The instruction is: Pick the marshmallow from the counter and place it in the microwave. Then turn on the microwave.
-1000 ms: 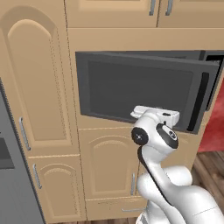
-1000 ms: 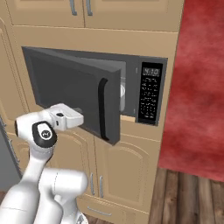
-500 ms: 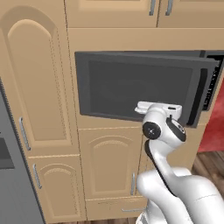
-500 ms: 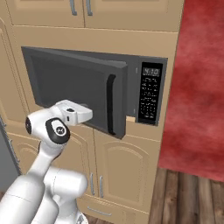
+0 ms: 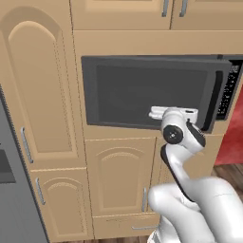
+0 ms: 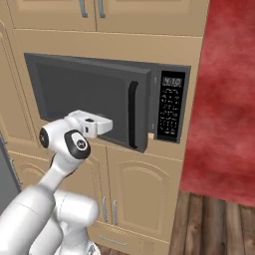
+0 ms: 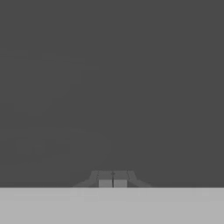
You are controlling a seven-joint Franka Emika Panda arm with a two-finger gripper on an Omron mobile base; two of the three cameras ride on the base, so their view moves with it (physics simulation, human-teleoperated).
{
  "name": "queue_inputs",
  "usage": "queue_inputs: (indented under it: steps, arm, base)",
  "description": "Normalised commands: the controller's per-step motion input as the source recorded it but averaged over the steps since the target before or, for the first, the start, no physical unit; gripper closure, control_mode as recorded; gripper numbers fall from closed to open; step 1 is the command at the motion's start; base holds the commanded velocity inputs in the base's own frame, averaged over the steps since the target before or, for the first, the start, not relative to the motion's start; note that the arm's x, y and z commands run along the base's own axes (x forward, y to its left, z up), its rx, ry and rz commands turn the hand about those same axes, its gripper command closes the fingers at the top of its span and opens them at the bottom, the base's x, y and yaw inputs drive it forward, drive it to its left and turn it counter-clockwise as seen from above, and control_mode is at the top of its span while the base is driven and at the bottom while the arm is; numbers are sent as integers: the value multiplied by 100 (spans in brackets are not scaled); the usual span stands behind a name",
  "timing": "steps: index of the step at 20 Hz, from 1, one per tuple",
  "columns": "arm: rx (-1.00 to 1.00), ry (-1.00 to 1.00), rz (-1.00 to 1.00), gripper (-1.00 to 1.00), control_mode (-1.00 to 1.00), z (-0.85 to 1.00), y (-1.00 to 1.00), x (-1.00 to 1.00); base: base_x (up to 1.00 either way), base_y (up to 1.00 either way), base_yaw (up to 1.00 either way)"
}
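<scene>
The microwave (image 6: 89, 89) is built into tan cabinets, and its dark window door (image 5: 142, 90) stands almost closed, still a little ajar at the handle side. A black vertical handle (image 6: 132, 115) runs beside the black button panel (image 6: 171, 110). My gripper (image 7: 113, 183) is shut with nothing in it, its tips right up against the door's dark face. From the base views my white hand (image 5: 173, 114) (image 6: 92, 124) sits at the door's lower edge. The marshmallow is hidden and the counter is out of view.
Tan cabinet doors (image 5: 118, 178) with silver handles lie under the microwave, and more cabinets (image 6: 99, 12) above it. A red wall (image 6: 229, 99) and wooden floor (image 6: 219, 224) are to the right. A grey appliance (image 5: 9, 190) edges in at the left.
The microwave door has swung from well open to nearly closed. My hand has followed it, moving forward and toward the handle side while staying shut.
</scene>
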Motion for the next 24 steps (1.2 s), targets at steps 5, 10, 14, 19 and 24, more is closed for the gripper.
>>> queue_inputs:
  steps: [5, 10, 14, 19, 24]
  arm:
    - [3, 5, 7, 100, -100, 15, -3, 21]
    - [4, 5, 6, 100, -100, 16, -3, 22]
    - [2, 5, 5, 100, -100, 17, 0, 15]
    - [2, 4, 5, 100, -100, 13, 0, 11]
    - [1, 4, 6, 100, -100, 10, -1, 11]
  base:
    - [0, 0, 0]
    - [0, 0, 0]
    - [0, 0, 0]
    - [0, 0, 0]
    - [0, 0, 0]
